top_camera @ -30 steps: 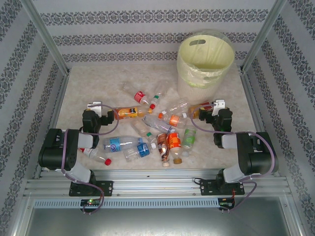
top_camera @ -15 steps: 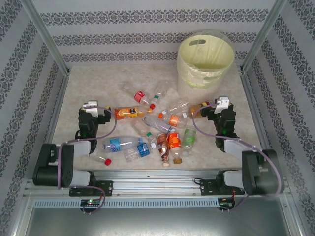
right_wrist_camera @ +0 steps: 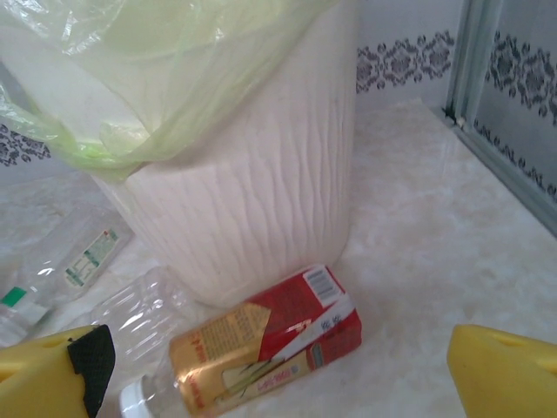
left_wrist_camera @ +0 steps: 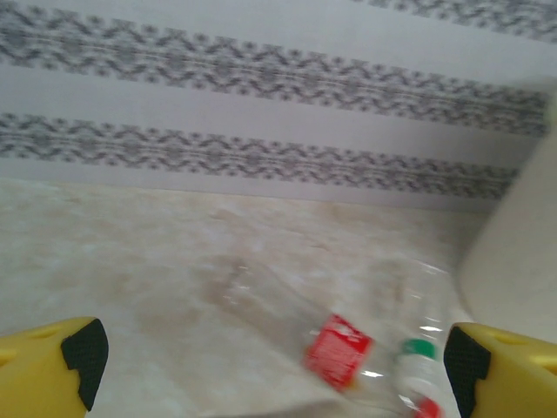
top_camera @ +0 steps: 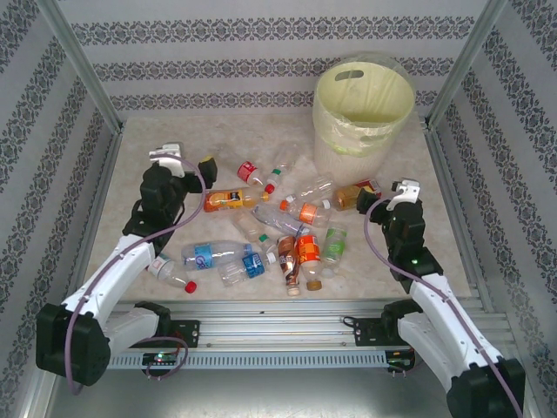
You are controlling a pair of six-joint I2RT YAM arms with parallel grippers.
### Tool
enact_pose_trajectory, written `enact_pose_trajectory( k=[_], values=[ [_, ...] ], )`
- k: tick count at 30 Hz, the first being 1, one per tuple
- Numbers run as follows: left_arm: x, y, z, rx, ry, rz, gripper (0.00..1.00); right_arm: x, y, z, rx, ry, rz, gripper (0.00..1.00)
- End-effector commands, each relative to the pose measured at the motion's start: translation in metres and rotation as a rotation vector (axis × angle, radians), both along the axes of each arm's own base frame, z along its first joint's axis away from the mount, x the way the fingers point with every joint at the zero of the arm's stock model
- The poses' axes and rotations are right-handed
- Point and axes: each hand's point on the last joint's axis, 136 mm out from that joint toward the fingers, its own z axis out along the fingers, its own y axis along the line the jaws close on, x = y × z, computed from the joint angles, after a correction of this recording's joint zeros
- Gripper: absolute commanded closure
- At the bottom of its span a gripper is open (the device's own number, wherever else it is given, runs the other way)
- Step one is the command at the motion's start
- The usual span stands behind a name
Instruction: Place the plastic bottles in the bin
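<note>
While bottles (top_camera: 228, 199) strew the table (top_camera: 244, 139) | bin (top_camera: 348, 161): liner (right_wrist_camera: 174, 78) inside | both jaws wide open, empty

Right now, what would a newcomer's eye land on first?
The tall pale-yellow bin with its clear liner stands far right. In front of it a jumble of plastic bottles lies scattered, one red-labelled bottle at the bin's foot. The left claw and right claw flank them, both open.

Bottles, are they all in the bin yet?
Not yet, nothing looks done. About a dozen bottles lie scattered on the table, and none can be seen inside the bin. The left gripper and the right gripper are both open and empty, so nothing is in hand. Every one is left to go.
</note>
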Motion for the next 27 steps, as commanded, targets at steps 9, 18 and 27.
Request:
enact_pose_trajectory(
  k=[9, 18, 27],
  values=[
    [-0.023, -0.109, 0.038, -0.037, 0.194, -0.420, 0.00, -0.055, 0.021, -0.036, 0.120, 0.288, 0.000, 0.02],
    [-0.025, -0.156, 0.070, 0.004, 0.098, -0.705, 0.00, -0.076, 0.049, -0.054, 0.123, 0.483, 0.071, 0.02],
    [-0.037, -0.155, 0.049, 0.064, 0.095, -0.751, 0.00, -0.080, 0.075, -0.067, 0.075, 0.620, 0.114, 0.06]
  ],
)
